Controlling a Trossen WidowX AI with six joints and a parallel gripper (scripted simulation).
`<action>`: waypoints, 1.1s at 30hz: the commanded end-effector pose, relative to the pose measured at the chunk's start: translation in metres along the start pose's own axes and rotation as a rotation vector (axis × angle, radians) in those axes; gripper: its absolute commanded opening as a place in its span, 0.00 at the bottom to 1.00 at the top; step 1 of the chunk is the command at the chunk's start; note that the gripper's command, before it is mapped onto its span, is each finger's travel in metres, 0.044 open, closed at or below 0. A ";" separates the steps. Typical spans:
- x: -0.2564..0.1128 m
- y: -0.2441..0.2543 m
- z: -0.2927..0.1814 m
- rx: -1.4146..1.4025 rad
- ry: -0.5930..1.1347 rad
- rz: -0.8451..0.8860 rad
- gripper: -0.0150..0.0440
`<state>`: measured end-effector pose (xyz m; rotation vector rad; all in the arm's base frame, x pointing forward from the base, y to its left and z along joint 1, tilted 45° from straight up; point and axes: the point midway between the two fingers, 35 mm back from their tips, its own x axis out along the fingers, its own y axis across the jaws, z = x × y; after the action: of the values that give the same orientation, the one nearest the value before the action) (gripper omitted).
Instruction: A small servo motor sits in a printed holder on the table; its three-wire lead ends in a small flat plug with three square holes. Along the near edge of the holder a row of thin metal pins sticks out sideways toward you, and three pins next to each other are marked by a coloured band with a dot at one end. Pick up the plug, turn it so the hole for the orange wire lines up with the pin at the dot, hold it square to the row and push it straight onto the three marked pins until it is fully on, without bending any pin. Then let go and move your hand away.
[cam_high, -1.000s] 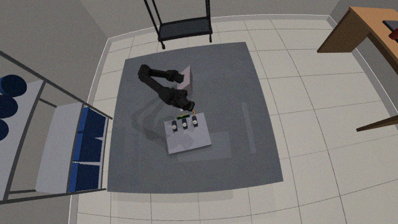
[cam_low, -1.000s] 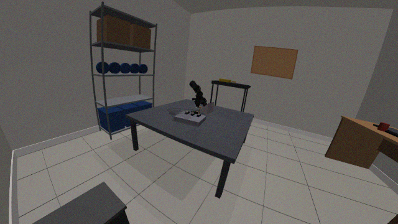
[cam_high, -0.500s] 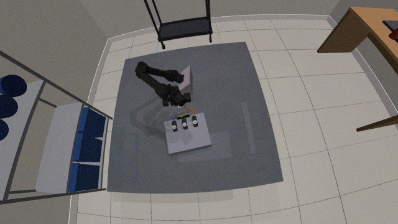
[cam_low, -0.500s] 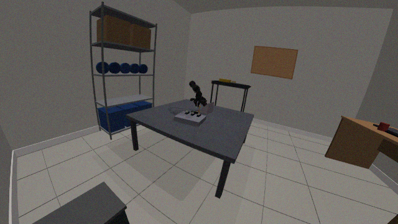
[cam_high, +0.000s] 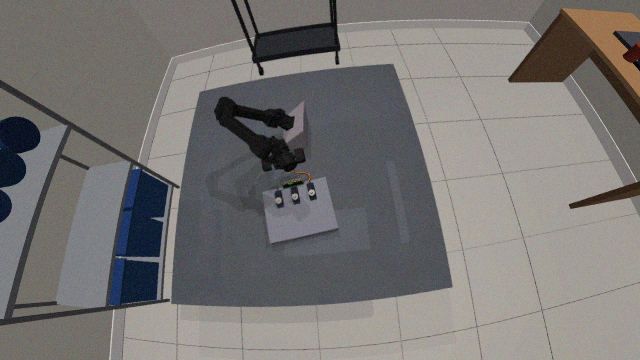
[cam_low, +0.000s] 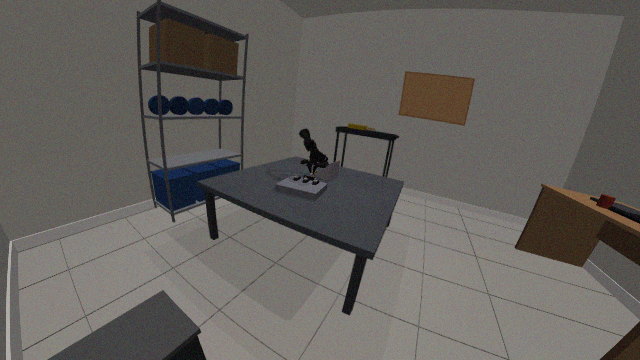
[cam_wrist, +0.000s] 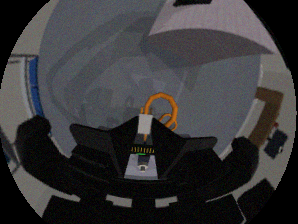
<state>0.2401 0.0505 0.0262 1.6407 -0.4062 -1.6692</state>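
Observation:
The pale holder (cam_high: 302, 222) (cam_low: 300, 187) (cam_wrist: 131, 173) carries three dark servos with white hubs. A row of yellow pins (cam_high: 293, 180) (cam_wrist: 142, 150) sticks out along its arm-side edge, beside a green strip. The marked band and dot cannot be made out. My gripper (cam_wrist: 145, 119) is shut on the small pale plug (cam_wrist: 145, 120), above and just off that edge. An orange lead (cam_high: 309, 175) (cam_wrist: 175, 102) loops from the plug toward the servo (cam_high: 312, 192) at the right in the top view. The plug's holes are hidden, and a gap shows between plug and pins in the wrist view.
A pale upright panel (cam_high: 299, 125) (cam_wrist: 215, 47) stands on the grey table (cam_high: 350, 110) (cam_low: 360, 210) beside the arm. The arm's bent links (cam_high: 242, 132) reach over the table. Shelving (cam_low: 159, 150) and a black stand (cam_high: 295, 42) are beyond the table.

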 end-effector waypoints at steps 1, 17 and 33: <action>0.001 0.000 -0.006 -0.003 0.006 0.002 0.25; 0.001 -0.002 -0.039 -0.002 0.007 0.002 0.25; 0.000 0.001 -0.039 -0.002 0.007 0.002 0.25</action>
<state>0.2758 0.0606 0.0207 1.6444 -0.4037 -1.6651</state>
